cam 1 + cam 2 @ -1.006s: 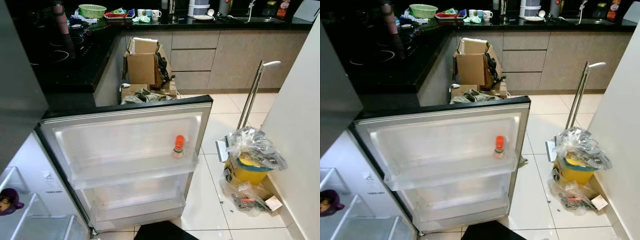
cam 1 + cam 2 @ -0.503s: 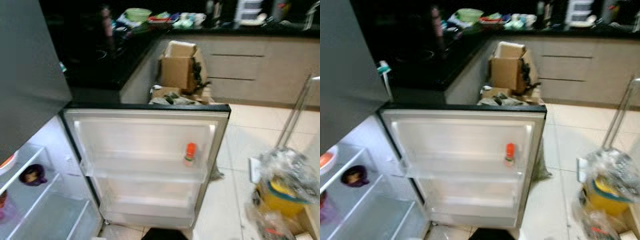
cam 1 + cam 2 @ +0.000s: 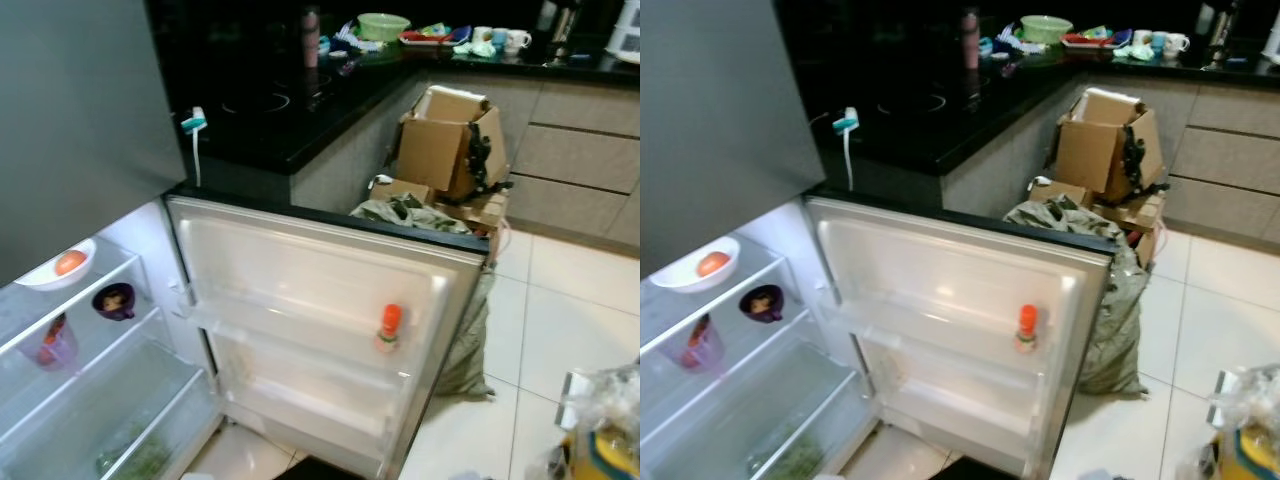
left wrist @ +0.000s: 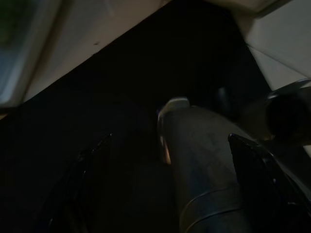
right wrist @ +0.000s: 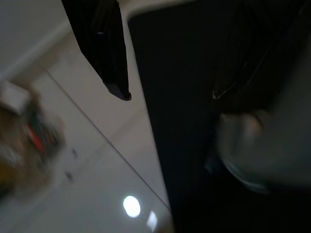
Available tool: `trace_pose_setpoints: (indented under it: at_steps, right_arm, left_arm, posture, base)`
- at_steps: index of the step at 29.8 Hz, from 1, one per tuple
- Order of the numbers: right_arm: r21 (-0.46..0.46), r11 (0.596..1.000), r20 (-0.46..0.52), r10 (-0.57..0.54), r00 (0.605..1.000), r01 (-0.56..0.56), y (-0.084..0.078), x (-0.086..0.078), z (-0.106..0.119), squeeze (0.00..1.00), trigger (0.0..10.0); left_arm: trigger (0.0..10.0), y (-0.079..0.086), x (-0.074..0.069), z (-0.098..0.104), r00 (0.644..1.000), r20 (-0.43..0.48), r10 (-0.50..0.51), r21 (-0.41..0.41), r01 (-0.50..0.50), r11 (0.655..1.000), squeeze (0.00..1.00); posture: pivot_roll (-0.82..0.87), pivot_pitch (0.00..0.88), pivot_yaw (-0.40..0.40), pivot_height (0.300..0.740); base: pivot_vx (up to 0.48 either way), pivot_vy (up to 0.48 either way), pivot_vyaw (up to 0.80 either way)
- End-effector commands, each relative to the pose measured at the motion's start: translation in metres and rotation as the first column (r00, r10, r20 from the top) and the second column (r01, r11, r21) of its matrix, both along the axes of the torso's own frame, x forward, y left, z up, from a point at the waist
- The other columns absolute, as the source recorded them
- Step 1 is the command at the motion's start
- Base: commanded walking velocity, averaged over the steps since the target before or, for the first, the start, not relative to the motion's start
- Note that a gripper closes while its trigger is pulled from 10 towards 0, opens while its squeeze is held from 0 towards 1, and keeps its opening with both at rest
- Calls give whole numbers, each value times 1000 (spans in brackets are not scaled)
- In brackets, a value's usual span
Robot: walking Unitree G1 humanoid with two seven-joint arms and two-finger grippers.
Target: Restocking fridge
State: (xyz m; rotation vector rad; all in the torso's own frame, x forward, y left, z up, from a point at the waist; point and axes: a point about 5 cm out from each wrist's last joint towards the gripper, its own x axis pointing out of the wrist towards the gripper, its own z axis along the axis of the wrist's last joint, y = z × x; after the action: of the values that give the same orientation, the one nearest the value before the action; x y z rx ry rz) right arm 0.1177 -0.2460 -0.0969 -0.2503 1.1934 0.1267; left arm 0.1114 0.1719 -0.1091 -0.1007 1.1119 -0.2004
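Observation:
The fridge stands open, its door [image 3: 300, 290] swung wide toward me. One small bottle with an orange cap [image 3: 388, 328] stands in the door's upper rack. Inside, at the left, a white bowl [image 3: 60, 267] holding something orange sits on the top shelf. Below it are a purple cup [image 3: 114, 300] and a pinkish cup [image 3: 52, 342]. Greens [image 3: 135, 462] lie in the bottom drawer. My left gripper [image 4: 169, 138] hangs in the dark beside my body, fingers apart and holding nothing. My right gripper [image 5: 170, 94] hangs over the white floor tiles, open and holding nothing.
A black counter [image 3: 280, 110] with a hob runs behind the door, with dishes at its far end. Cardboard boxes [image 3: 450, 145] and a green sack [image 3: 1115, 300] crowd the floor past the door's edge. A plastic-wrapped yellow bucket [image 3: 605, 440] stands at the lower right.
The camera has swung left, bringing the fridge shelves into view and pushing the bucket to the right edge. The things themselves have not moved.

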Motion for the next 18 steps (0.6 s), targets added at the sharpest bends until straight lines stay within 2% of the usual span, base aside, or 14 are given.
trace_pose_setpoints:
  at_steps: [1, 10, 14, 15, 18]
  right_arm:
    - [11, 1000, -9, -9, 1000, 9, 4, -3, -2, 0, 10000]
    - [-8, 1000, -11, -12, 1000, 12, 1, -4, -2, 0, 10000]
    - [-2, 999, 7, -48, 999, 48, -1, -2, -1, 0, 10000]
    - [17, 999, 38, -48, 998, 48, -1, 5, 2, 0, 10000]
    - [19, 999, 48, -40, 998, 39, -2, 7, 3, 0, 10000]
  left_arm:
    - [10000, -4, -17, -5, 998, -69, -9, -15, 8, 1000, 0]
    - [10000, -5, -17, -5, 998, -68, -7, -20, 6, 1000, 0]
    - [10000, -6, -17, -5, 998, -68, -7, -22, 6, 1000, 0]
    - [10000, -6, -17, -5, 998, -68, -6, -23, 4, 1000, 0]
    - [10000, -6, -17, -5, 998, -67, -5, -23, 3, 1000, 0]
  posture:
    - [-71, 0, -12, 740]
    - [-71, 0, -18, 740]
    - [-71, 0, -19, 740]
    - [-71, 0, -19, 740]
    - [-71, 0, -19, 740]
  base:
    - [0, -409, 0]
    - [0, -408, 0]
    - [0, -409, 0]
    - [0, -409, 681]
    - [0, -409, 681]
